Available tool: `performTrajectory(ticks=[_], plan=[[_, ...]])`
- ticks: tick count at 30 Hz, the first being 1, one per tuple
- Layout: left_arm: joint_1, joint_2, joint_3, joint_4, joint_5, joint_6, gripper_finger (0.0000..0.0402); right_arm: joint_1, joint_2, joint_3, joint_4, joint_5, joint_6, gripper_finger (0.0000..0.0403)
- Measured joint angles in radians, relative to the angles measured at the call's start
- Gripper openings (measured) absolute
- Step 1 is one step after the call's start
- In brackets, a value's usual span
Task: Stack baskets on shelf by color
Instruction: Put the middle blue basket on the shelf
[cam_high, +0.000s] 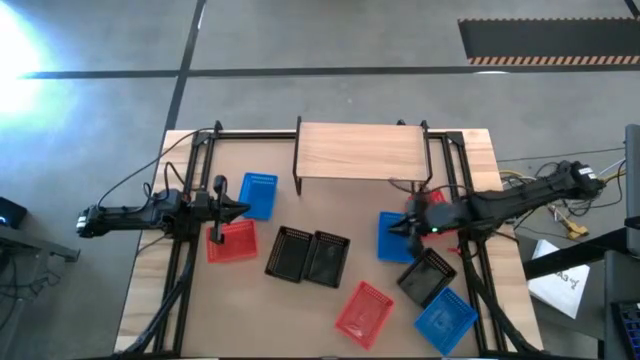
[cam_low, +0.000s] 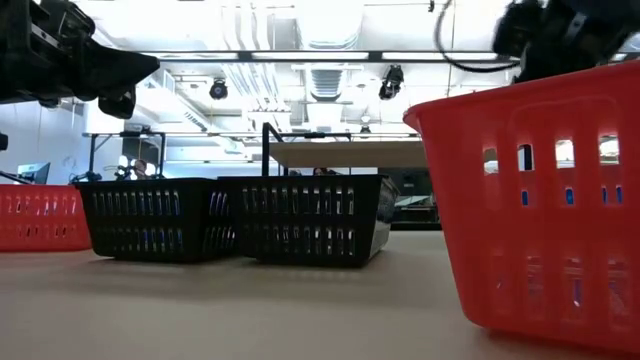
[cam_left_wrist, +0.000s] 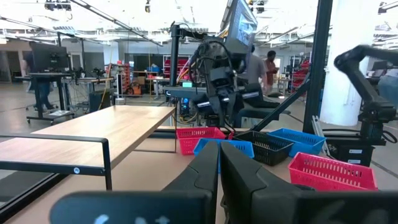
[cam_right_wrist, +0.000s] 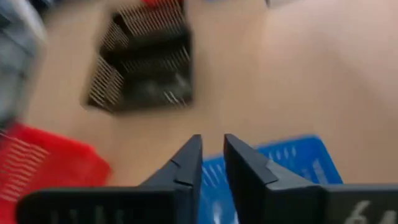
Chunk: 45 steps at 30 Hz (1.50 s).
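Observation:
The shelf (cam_high: 360, 150) stands at the table's far middle, its plank top bare. Baskets lie scattered on the table: blue (cam_high: 258, 195) and red (cam_high: 231, 240) at the left, two black ones (cam_high: 307, 256) side by side in the middle, and red (cam_high: 363, 312), blue (cam_high: 445, 320), black (cam_high: 428, 275), blue (cam_high: 393, 237) and red (cam_high: 432, 198) at the right. My left gripper (cam_high: 240, 208) hovers shut between the left blue and red baskets. My right gripper (cam_right_wrist: 212, 152) hangs slightly open above the right blue basket (cam_right_wrist: 292, 158), tilted down, with nothing between its fingers.
Black frame rails (cam_high: 190, 200) run along both table sides beside the arms. In the low view the near red basket (cam_low: 540, 200) fills the right foreground. People and workbenches show in the room beyond the table.

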Motion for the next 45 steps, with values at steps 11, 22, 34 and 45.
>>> performTrajectory(ticks=[11,22,34,45], plan=[[0.000,-0.001,0.000,0.000,0.000,0.000,0.0000,0.106,0.448,0.374,-0.451,-0.111,-0.010,0.0165],[0.000,0.000,0.000,0.000,0.000,0.000,0.0000,0.190,0.756,0.517,-0.541,-0.130,-0.035,0.0138],[0.000,0.000,0.000,0.000,0.000,0.000,0.0000,0.190,0.829,0.635,-0.582,-0.046,-0.121,0.0013],[0.000,0.000,0.000,0.000,0.000,0.000,0.0000,0.128,0.818,1.131,-0.640,0.209,-0.533,0.0009]])
